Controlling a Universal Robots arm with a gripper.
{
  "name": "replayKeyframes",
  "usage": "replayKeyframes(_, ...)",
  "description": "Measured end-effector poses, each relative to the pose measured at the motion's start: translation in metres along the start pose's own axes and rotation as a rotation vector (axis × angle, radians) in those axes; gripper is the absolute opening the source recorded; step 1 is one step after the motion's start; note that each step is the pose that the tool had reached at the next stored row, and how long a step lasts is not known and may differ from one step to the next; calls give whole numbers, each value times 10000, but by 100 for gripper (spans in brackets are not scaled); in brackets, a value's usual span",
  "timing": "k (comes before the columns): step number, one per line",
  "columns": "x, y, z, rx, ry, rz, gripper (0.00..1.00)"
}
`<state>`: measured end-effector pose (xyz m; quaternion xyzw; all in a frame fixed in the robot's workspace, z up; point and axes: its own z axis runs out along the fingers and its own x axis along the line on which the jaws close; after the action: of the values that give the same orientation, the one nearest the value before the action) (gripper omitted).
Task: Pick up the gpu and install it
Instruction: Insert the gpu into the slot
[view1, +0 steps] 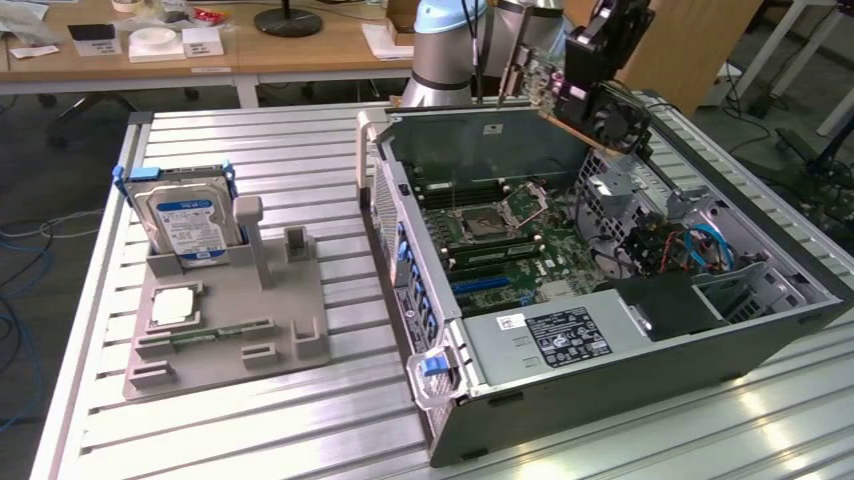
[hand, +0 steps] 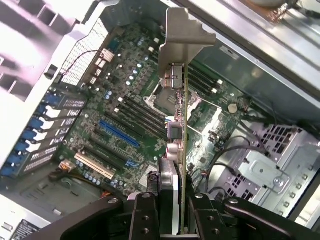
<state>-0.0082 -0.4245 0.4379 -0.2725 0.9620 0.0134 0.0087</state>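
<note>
The gpu (view1: 609, 112), a black card with a round fan, hangs tilted above the far upper corner of the open computer case (view1: 441, 390). My gripper (view1: 597, 72) is shut on its upper part. In the wrist view the gpu (hand: 183, 145) is seen edge-on, its silver bracket (hand: 181, 37) pointing away from the camera, over the motherboard (hand: 125, 105). The gripper (hand: 173, 205) clamps the card between its two black fingers (hand: 144, 215). The card is clear of the board, above the memory slots.
To the exterior view's left a grey fixture (view1: 254, 330) carries a silver hard drive with a blue-white label (view1: 187, 228) and a small chip (view1: 175, 305). Inside the case are a power supply (view1: 561, 335), cables (view1: 694, 250) and a drive cage (hand: 265, 175). Desks stand behind.
</note>
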Motion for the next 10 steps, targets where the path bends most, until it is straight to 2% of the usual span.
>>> replayKeyframes(10, 0, 0, 0, -34, 33, -1464, 28)
